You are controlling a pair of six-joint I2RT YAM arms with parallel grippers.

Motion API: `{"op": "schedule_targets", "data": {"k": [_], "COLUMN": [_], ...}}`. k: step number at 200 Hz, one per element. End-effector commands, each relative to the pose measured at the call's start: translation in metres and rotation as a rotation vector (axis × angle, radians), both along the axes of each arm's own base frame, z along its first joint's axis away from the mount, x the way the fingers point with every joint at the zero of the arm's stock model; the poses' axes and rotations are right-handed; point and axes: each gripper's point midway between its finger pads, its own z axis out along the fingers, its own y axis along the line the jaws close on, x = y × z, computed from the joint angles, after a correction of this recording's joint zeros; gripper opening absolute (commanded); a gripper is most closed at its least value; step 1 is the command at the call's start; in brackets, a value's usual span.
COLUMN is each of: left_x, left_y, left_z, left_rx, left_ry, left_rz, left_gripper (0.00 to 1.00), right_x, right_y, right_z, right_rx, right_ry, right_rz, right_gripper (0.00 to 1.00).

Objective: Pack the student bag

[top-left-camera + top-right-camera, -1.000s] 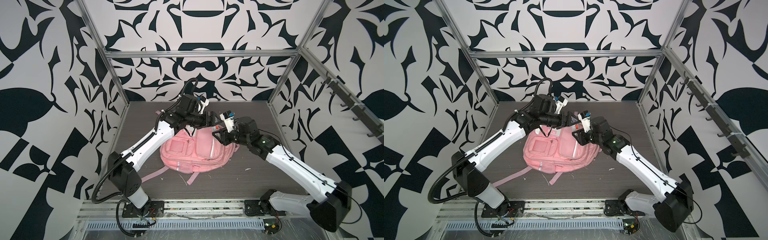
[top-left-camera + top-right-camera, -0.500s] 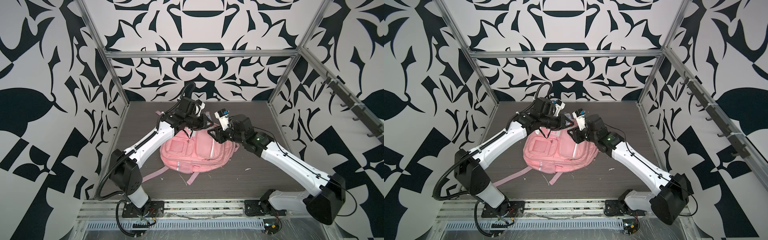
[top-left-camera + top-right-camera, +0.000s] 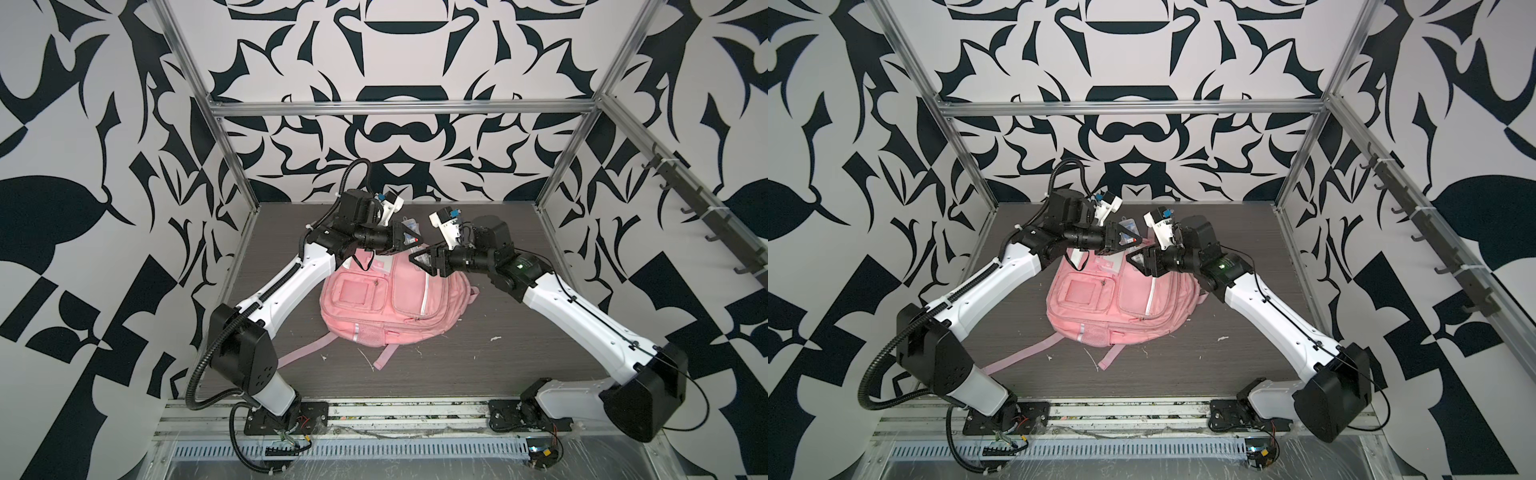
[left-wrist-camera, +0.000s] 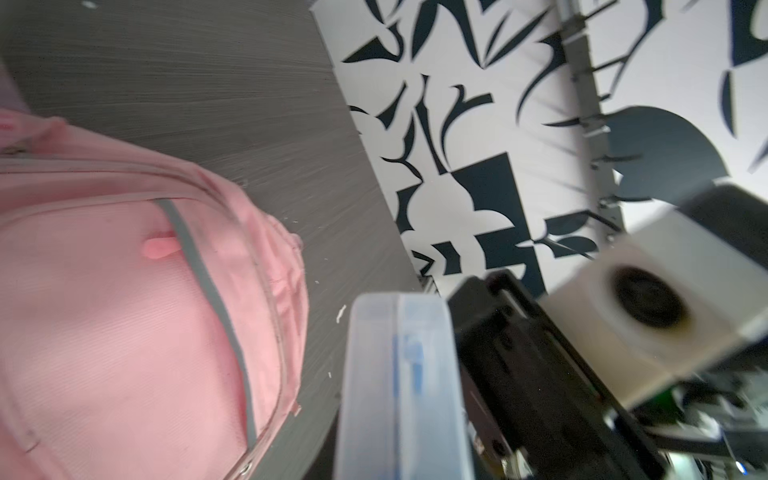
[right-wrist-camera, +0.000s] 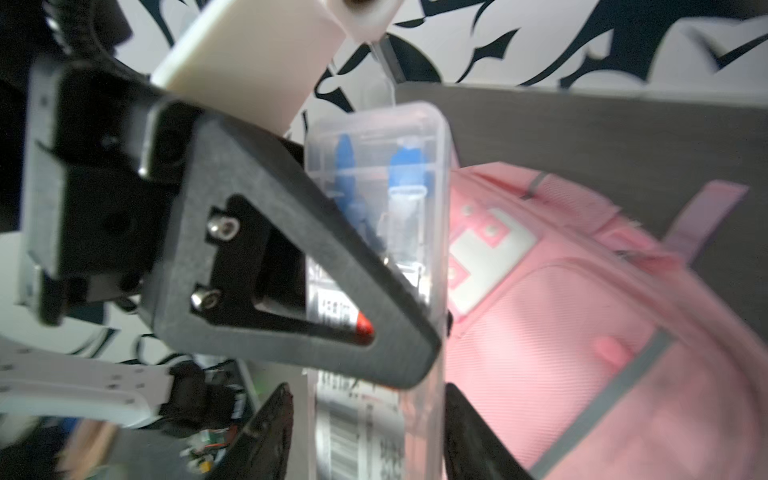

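Lying flat, the student bag (image 3: 370,303) is pink, white-striped; left jaws clamp a clear case (image 5: 382,216), right jaws released.

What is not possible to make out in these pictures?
- Label print on the clear case: blurred in right wrist view, partly behind the left gripper.
- Far end of the student bag: both top views, under the right gripper.
- Case's other end: cut off in left wrist view.

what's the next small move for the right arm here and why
Probably close the right gripper on the clear case: the left gripper is clamped on it, and the right jaws stand apart either side, by the student bag.
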Motion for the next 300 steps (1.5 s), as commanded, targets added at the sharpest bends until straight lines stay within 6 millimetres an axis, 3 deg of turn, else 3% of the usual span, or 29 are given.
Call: {"op": "schedule_targets", "data": {"k": [1, 33, 72, 127, 166, 191, 202, 232, 245, 270, 285, 300], "left_x": [-0.035, -0.048, -0.046, -0.041, -0.037, -0.021, -0.012, 0.014, 0.012, 0.002, -0.001, 0.0], "left_y": [0.003, 0.007, 0.008, 0.015, 0.014, 0.018, 0.021, 0.035, 0.026, 0.008, -0.001, -0.011], "left_z": [0.05, 0.06, 0.059, 0.059, 0.058, 0.047, 0.037, -0.002, -0.021, -0.074, -0.102, -0.121], "left_rx": [-0.154, -0.185, -0.191, -0.202, -0.197, -0.137, -0.082, 0.079, 0.138, 0.266, 0.285, 0.273], "left_ry": [-0.146, -0.176, -0.177, -0.178, -0.172, -0.171, -0.171, -0.104, -0.055, 0.082, 0.12, 0.135], "left_rz": [-0.182, -0.239, -0.243, -0.23, -0.223, -0.124, -0.064, 0.126, 0.133, 0.132, 0.121, 0.112], "left_gripper": [0.0, 0.0, 0.0, 0.0, 0.0, 0.72, 0.89, 0.93, 0.91, 0.86, 0.86, 0.86], "right_x": [-0.03, -0.039, -0.04, -0.039, -0.033, -0.025, -0.017, 0.016, 0.024, 0.021, 0.016, 0.016], "right_y": [0.01, 0.011, 0.009, -0.011, -0.011, -0.019, -0.029, -0.084, -0.109, -0.153, -0.166, -0.163], "right_z": [0.042, 0.056, 0.063, 0.067, 0.059, 0.057, 0.054, 0.014, -0.011, -0.065, -0.091, -0.103], "right_rx": [0.182, 0.228, 0.254, 0.264, 0.251, 0.242, 0.229, 0.07, -0.013, -0.234, -0.26, -0.203], "right_ry": [0.068, 0.077, 0.086, 0.081, 0.084, 0.072, 0.068, 0.11, 0.156, 0.255, 0.335, 0.367], "right_rz": [0.223, 0.296, 0.318, 0.281, 0.256, 0.201, 0.137, -0.18, -0.309, -0.526, -0.594, -0.595], "right_gripper": [0.6, 0.59, 0.39, 0.28, 0.02, 0.0, 0.0, 0.0, 0.0, 0.0, 0.0, 0.0]}}
